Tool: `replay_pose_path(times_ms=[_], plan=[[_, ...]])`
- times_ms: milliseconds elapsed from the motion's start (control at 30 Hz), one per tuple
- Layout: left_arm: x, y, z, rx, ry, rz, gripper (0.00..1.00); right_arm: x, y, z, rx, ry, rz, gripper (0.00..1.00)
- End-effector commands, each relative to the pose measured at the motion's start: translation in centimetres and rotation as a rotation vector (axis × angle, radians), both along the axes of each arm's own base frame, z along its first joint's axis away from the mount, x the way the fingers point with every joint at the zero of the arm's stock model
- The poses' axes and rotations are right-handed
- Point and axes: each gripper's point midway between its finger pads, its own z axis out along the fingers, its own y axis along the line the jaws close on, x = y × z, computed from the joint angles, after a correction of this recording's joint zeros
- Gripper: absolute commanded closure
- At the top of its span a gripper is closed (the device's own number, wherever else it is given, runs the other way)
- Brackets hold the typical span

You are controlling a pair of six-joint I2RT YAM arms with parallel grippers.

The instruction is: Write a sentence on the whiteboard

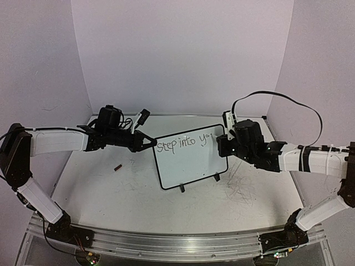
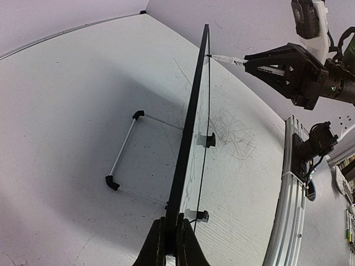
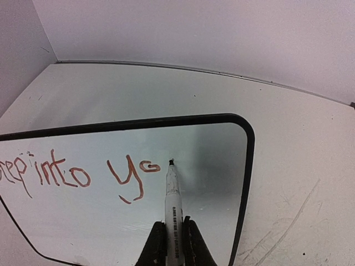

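Observation:
The whiteboard point(image 1: 191, 166) stands tilted on its two feet at the table's middle. Its sentence point(image 1: 183, 143) reads "step into yo" along the top line. My left gripper point(image 1: 151, 142) is shut on the board's left edge. The left wrist view shows that edge point(image 2: 191, 122) end-on, pinched between my left gripper's point(image 2: 171, 233) jaws. My right gripper point(image 1: 221, 145) is shut on a white marker point(image 3: 173, 205). The marker's tip touches the whiteboard point(image 3: 211, 166) just right of the "o" in the sentence point(image 3: 72, 174), with my right gripper point(image 3: 173, 230) behind it.
A small dark marker cap point(image 1: 118, 167) lies on the table left of the board. Grey scribble marks point(image 1: 241, 188) cover the tabletop on the right. A wire stand point(image 2: 125, 160) props the board from behind. An aluminium rail point(image 1: 177, 244) runs along the near edge.

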Motion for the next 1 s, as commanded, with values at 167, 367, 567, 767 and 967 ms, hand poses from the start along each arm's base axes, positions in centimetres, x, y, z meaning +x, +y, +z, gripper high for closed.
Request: replay_pose_path(times_ms=[167,367,567,767,967], plan=[[0.5,1.0,-0.9,0.072,-0.056,0.037,1.0,1.1,0.9,2.0,0.032,-0.047,-0.005,1.0],[0.5,1.0,-1.0,0.072,-0.054,0.036,1.0,0.3,0.5,0.7,0.024,-0.012,0.004,1.0],[0.5,0.9,-1.1,0.074,-0.052,0.035,1.0,-0.3,0.1,-0.3,0.026,0.014,0.0,1.0],[0.5,0.9,-1.1,0.074,-0.053,0.036,1.0,-0.5,-0.3,-0.6,0.019,0.021,-0.004,1.0],[0.4,0.9,-1.2,0.077,-0.053,0.036,1.0,-0.2,-0.9,-0.1,0.001,-0.001,-0.037,1.0]])
